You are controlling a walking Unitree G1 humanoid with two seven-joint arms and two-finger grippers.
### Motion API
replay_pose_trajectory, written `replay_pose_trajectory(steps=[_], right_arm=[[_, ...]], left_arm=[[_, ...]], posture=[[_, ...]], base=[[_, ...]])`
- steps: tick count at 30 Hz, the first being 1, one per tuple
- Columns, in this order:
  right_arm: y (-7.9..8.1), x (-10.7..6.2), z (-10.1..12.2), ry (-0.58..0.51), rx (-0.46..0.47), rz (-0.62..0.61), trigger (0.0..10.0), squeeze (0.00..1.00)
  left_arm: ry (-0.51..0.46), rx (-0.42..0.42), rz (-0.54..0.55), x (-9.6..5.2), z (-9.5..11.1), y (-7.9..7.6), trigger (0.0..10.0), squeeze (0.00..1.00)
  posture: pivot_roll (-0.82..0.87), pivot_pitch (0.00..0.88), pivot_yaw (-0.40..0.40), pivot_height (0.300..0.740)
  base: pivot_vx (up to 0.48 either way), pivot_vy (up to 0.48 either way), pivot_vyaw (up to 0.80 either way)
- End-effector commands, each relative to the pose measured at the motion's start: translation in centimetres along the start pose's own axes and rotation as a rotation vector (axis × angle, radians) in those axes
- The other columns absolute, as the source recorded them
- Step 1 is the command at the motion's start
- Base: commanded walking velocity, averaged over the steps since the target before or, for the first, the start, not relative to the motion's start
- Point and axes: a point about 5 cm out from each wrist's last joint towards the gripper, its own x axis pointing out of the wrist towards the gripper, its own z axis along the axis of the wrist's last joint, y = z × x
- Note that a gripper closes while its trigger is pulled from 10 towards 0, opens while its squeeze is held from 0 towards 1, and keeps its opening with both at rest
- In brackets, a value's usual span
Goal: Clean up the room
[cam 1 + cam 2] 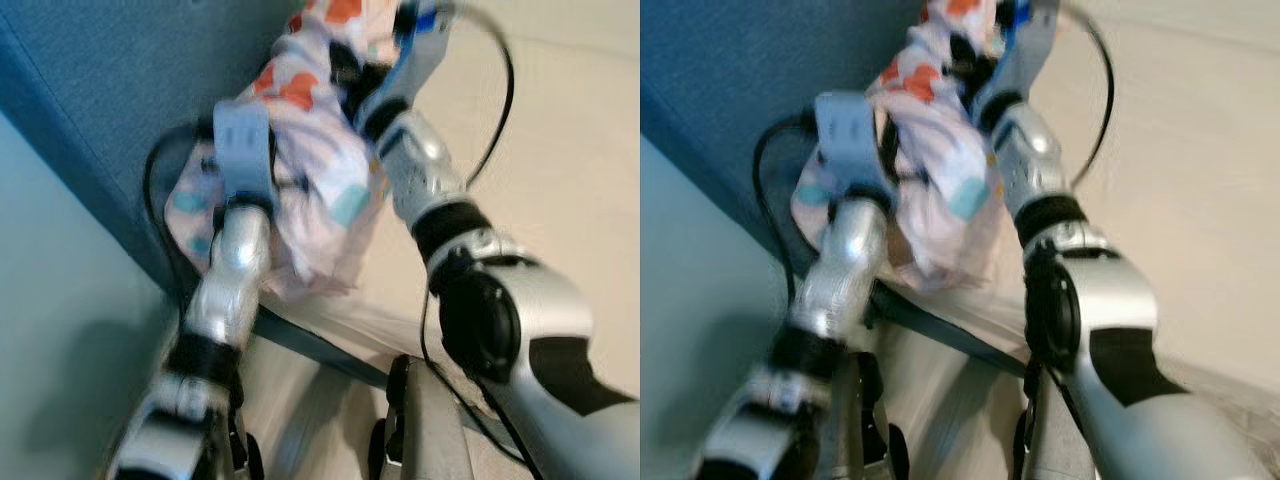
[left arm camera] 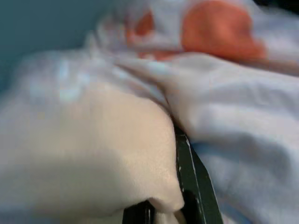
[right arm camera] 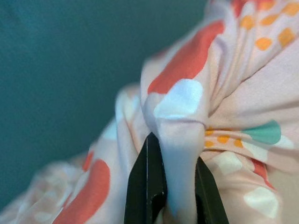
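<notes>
A pale pink cloth (image 1: 322, 165) with orange, teal and white spots hangs bunched between my two arms, in front of a blue upholstered surface (image 1: 100, 90). My right gripper (image 3: 170, 196) is shut on a fold of the cloth, which bulges out above its black fingers (image 3: 148, 186). In the head views it sits at the cloth's right edge. My left gripper (image 2: 163, 205) is lower down, its fingers (image 2: 192, 184) buried in the fabric and pinching a cream-coloured fold. The head views are blurred.
A beige surface (image 1: 570, 160) spreads to the right of the blue one. A pale teal area (image 1: 60, 330) lies at the left. A black cable (image 1: 507, 90) loops beside my right arm. My own base shows below.
</notes>
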Motion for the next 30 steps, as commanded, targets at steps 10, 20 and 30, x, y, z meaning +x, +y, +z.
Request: replay_pose_trajectory(steps=[10, 20, 30], right_arm=[[-1.8, -2.1, -4.6, 0.209, 0.008, -0.135, 10.0, 0.0], [-3.7, -3.3, -5.5, 0.261, 0.018, -0.267, 10.0, 1.0], [-4.4, -3.8, -5.6, 0.247, 0.045, -0.314, 10.0, 1.0]], left_arm=[[0.07, -0.165, -0.169, -1.1, -0.4, -5.4, 0.0, 0.0], [0.113, -0.282, -0.275, -1.4, 0.4, -7.4, 10.0, 0.07], [0.111, -0.35, -0.359, -1.9, 1.2, -8.0, 10.0, 1.0]], posture=[[0.18, 0.369, 0.028, 0.541], [0.19, 0.367, 0.032, 0.541], [0.18, 0.359, 0.031, 0.541]], base=[[0.0, 0.0, 0.0], [0.0, 0.0, 0.0], [0.0, 0.0, 0.0]])
